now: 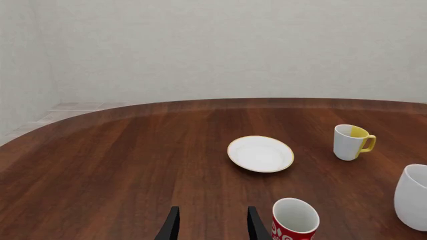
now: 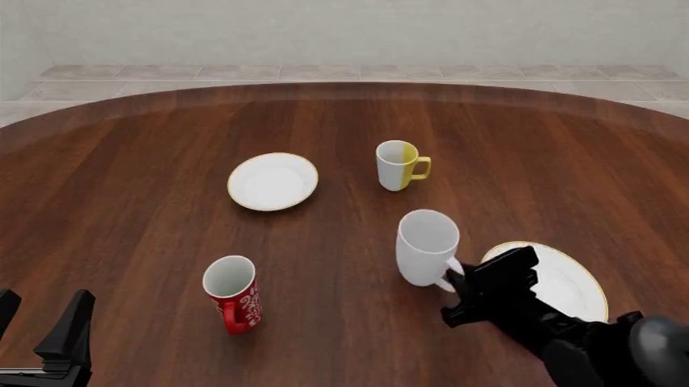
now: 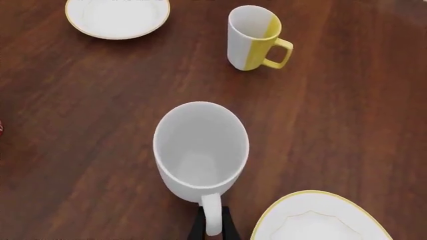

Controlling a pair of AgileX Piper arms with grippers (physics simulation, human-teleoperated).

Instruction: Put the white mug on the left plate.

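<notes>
Wooden table, tall all-white mug

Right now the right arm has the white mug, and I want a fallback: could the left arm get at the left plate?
Probably yes. The left gripper faces the left plate over bare table; the red mug stands just off to its right.

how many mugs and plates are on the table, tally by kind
mugs: 3 – the white mug, the white-and-yellow mug, the red patterned mug
plates: 2 – the left plate, the larger plate
total: 5
</notes>
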